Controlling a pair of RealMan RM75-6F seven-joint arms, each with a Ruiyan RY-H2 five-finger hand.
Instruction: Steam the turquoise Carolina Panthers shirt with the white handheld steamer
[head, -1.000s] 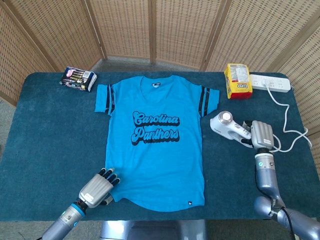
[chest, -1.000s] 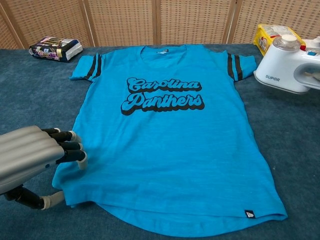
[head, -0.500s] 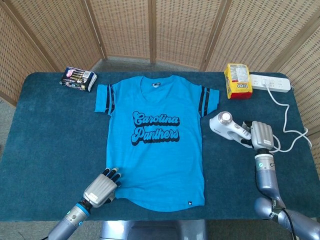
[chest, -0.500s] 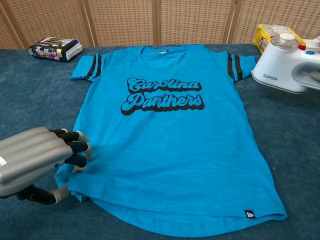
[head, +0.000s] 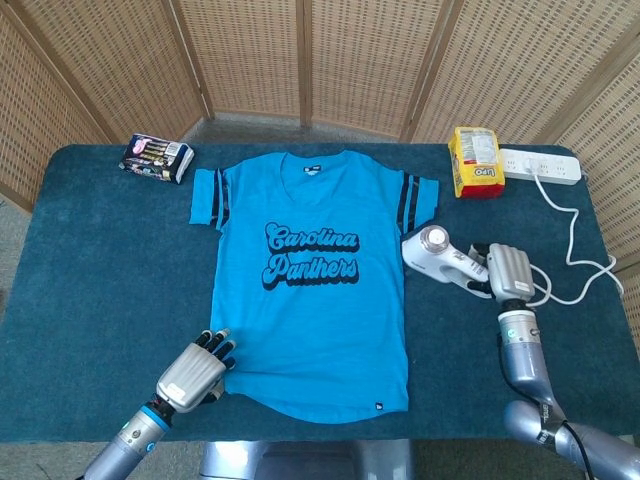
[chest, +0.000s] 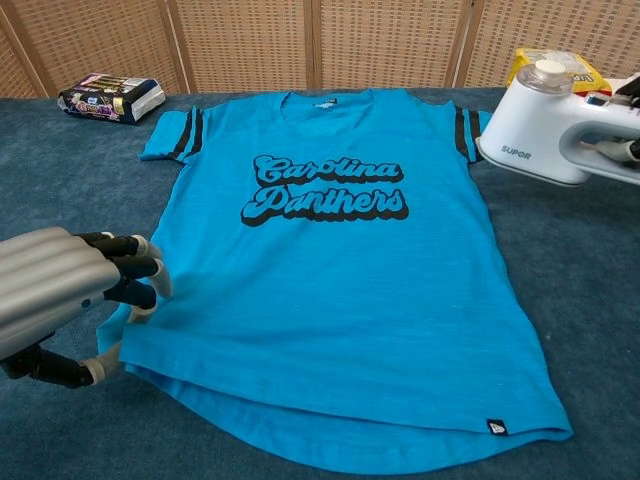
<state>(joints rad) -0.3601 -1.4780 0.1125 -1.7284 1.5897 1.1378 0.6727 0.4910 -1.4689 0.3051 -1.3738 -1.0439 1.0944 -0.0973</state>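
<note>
In the head view, the turquoise shirt (head: 312, 290) lies flat and face up in the middle of the dark blue table (head: 90, 260), with its neck toward 12 o'clock and its hem toward 6 o'clock. The left hand (head: 195, 368) is at the 7 o'clock corner of the shirt, and its pale fingertips (head: 214, 343) lie on the edge of the cloth there. The white steamer (head: 445, 262) is just beside the shirt at 3 o'clock, near the striped sleeve. The right hand (head: 506, 274) is closed around the handle of the steamer, and a white cable (head: 575, 262) runs from there toward a power strip (head: 540, 165) at 1 o'clock. A yellow packet (head: 476, 162) stands beside the power strip. A dark snack packet (head: 157, 157) lies at 11 o'clock from the shirt.

In the chest view, the left hand (chest: 60, 300) pinches the lower left corner of the shirt (chest: 330, 270) between the thumb below and the fingers (chest: 135, 270) above, and this corner is raised a little from the table (chest: 600, 300). The steamer (chest: 545, 135) is at 2 o'clock from the shirt, with its front end just over the edge of the right sleeve. Of the right hand (chest: 628, 120) only a few fingers show at the picture border, in the handle of the steamer. The yellow packet (chest: 585, 75) stands behind the steamer, and the snack packet (chest: 110, 97) lies at 10 o'clock.
</note>
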